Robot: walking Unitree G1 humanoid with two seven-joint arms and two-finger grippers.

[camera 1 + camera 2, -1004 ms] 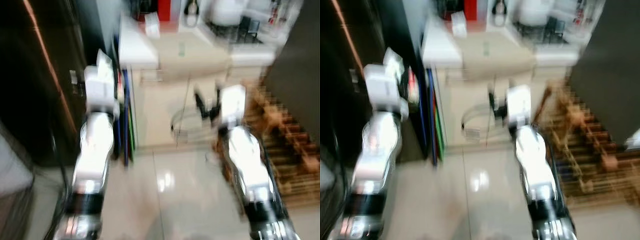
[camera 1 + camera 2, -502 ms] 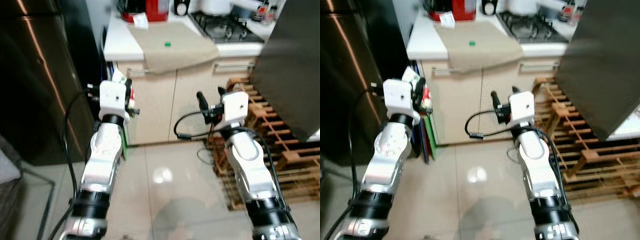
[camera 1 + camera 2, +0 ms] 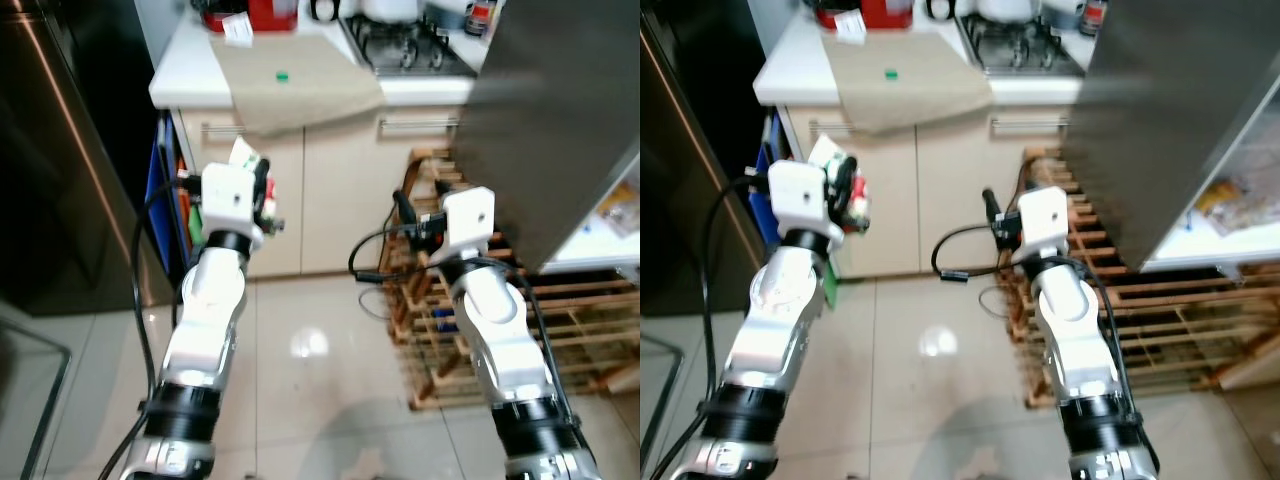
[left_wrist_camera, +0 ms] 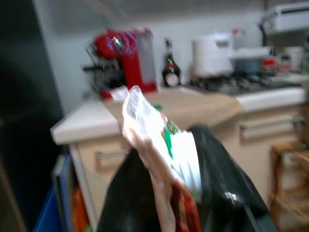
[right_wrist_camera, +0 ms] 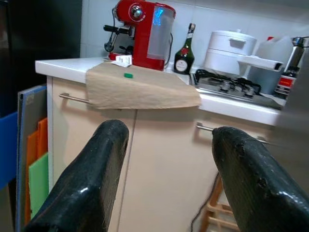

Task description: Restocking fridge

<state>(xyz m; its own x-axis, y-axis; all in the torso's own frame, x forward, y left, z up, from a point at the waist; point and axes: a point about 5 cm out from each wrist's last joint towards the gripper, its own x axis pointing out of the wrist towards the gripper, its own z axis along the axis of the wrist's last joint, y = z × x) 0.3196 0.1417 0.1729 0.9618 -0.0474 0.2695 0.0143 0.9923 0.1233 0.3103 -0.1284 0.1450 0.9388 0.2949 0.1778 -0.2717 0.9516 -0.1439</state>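
1. The left pincer (image 3: 262, 190) is clamped on a crinkly white, green and red food packet (image 4: 164, 159), raised before the white counter (image 3: 185, 75)
2. The right pincer (image 5: 166, 159) is spread wide and grips nothing, facing the counter's beige cupboard doors (image 5: 159, 159)
3. A red coffee machine (image 5: 142, 34) stands on the counter

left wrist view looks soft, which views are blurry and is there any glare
Left wrist view: blurred, the packet and red coffee machine smeared. Right wrist view: sharp. Left eye view: slightly soft, with a glare spot on the floor tiles.
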